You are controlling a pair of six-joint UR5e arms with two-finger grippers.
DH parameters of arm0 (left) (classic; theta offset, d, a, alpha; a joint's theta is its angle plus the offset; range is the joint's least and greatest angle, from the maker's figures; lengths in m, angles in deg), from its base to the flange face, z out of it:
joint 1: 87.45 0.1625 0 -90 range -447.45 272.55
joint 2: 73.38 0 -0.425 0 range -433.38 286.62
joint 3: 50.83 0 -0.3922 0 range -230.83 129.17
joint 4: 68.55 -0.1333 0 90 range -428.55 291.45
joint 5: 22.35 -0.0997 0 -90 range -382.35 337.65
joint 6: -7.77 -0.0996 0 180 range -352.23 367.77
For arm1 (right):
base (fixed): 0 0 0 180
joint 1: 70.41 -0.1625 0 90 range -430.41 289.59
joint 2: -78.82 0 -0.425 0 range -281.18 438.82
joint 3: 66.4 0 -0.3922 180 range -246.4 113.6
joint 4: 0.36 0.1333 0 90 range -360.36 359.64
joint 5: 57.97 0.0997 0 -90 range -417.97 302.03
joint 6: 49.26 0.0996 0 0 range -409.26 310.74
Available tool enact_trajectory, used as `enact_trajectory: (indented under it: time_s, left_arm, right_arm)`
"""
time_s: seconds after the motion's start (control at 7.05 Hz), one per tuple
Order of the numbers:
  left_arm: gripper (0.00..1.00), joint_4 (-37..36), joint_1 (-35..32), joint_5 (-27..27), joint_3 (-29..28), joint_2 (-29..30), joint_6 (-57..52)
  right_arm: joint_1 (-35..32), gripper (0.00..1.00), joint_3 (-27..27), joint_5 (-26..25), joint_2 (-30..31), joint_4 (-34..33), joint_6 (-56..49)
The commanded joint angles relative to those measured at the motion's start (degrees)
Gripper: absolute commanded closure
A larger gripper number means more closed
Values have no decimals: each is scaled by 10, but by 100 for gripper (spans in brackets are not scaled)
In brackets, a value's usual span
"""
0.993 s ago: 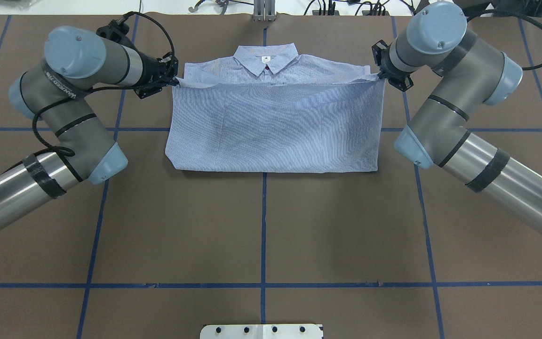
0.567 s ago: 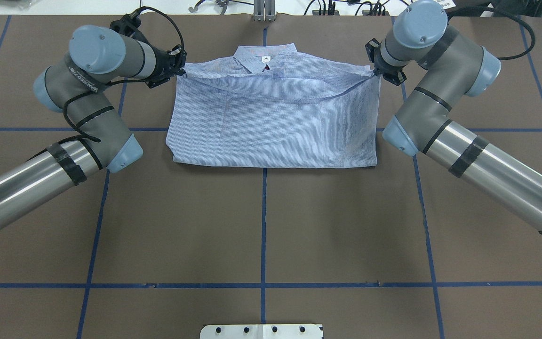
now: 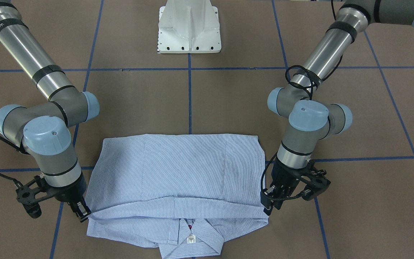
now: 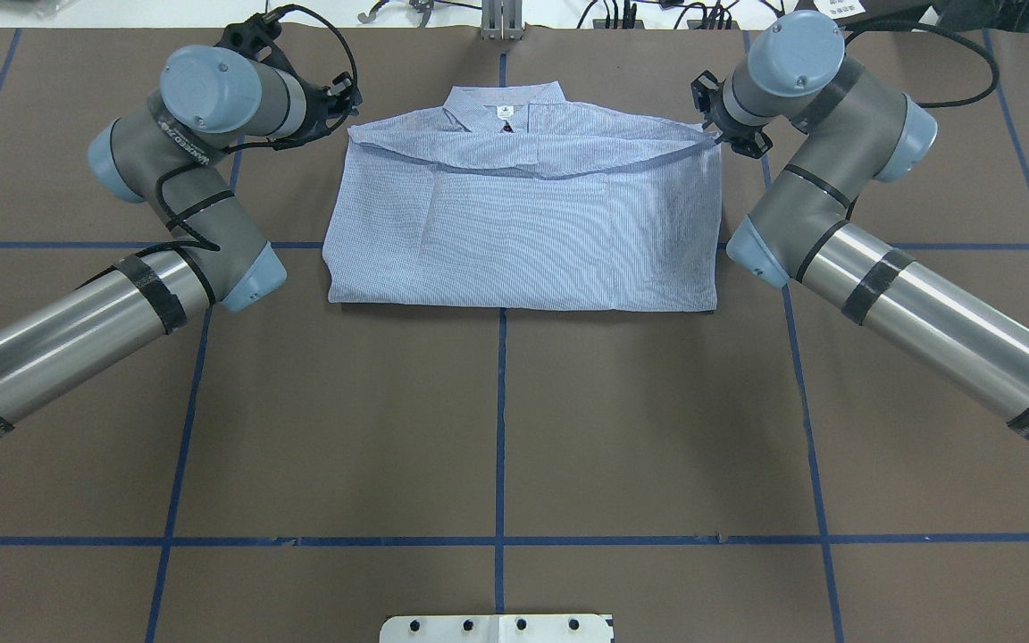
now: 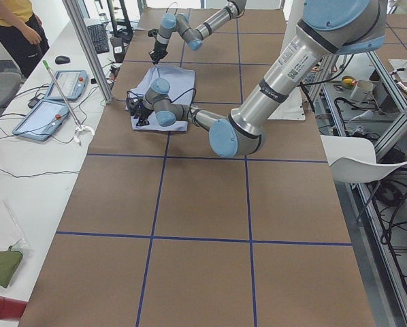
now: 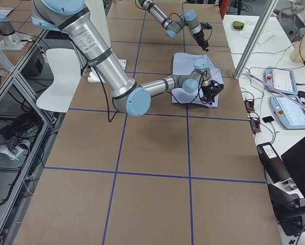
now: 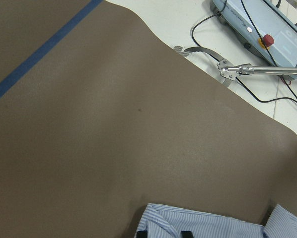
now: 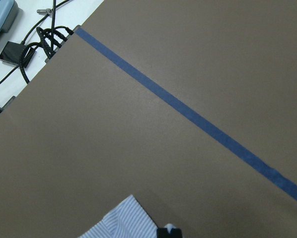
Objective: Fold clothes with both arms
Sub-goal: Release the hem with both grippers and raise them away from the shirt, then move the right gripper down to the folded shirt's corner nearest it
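Overhead exterior view: a brown table (image 4: 497, 429) crossed by blue tape lines (image 4: 500, 420); two silver-grey arms (image 4: 77, 348) reach in from either side toward one garment.
Garment: a light blue striped shirt (image 4: 523, 232) lies centred on the far half of the table, its collar (image 4: 503, 105) pointing away from the robot. Its lower part is doubled up over the chest, so the crease runs along the near side and the folded-over edge (image 4: 523, 171) stops just short of the collar.
Left side: the left end effector (image 3: 268, 209) is letting go of the left corner of that edge, low over the table. The left wrist view shows striped cloth between dark fingertips.
Right side: the right end effector (image 3: 83, 214) is clamped on the right corner, at about the same height.
Why held so: gripping both corners at once held the edge stretched and square, so the layer could land evenly. The edge sags slightly in the middle, which suggests the corners hang a touch above the cloth beneath.
Step in hand: likely laying down this bottom-to-top fold.
Progress: one crosswise fold is nearly set. No sleeves show, so they are presumably tucked inside.
Next move: probably fully releasing both corners and lifting clear without dragging the cloth.
Risk: a finger that snags could pull the edge askew.
Also present: a white pedestal base (image 3: 189, 28) at the table's near side.
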Motion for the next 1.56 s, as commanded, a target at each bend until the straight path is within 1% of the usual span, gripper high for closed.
enact_trajectory:
  time_s: [0.0, 0.14, 0.28, 0.43, 0.57, 0.71, 0.99, 1.13, 1.42]
  left_arm:
    - [25, -1, -11, 13, 38, -20, -5]
    - [25, -3, -15, 48, 86, -55, -5]
    - [25, -3, -21, 62, 127, -82, -5]
    - [25, -5, -21, 63, 152, -92, -2]
    - [25, -11, -21, 63, 155, -93, -2]
    - [25, -11, -22, 62, 158, -94, -2]
    - [25, -11, -21, 61, 158, -97, -2]
    - [25, -11, -21, 61, 158, -97, -2]
    - [25, -11, -21, 60, 158, -97, -2]
  right_arm:
    - [-12, 1, -14, 4, -12, 1, 6]
    - [-12, 1, -40, 20, -6, -3, 9]
    - [-15, 1, -81, 42, 18, -6, 16]
    - [22, 1, -183, 42, 108, -9, 56]
    - [42, 1, -243, 41, 159, -8, 73]
    - [79, 1, -277, 25, 208, 0, 110]
    - [122, 2, -278, -4, 211, 1, 166]
    - [133, 2, -282, -16, 212, 1, 177]
    - [145, 7, -283, -24, 220, 0, 178]
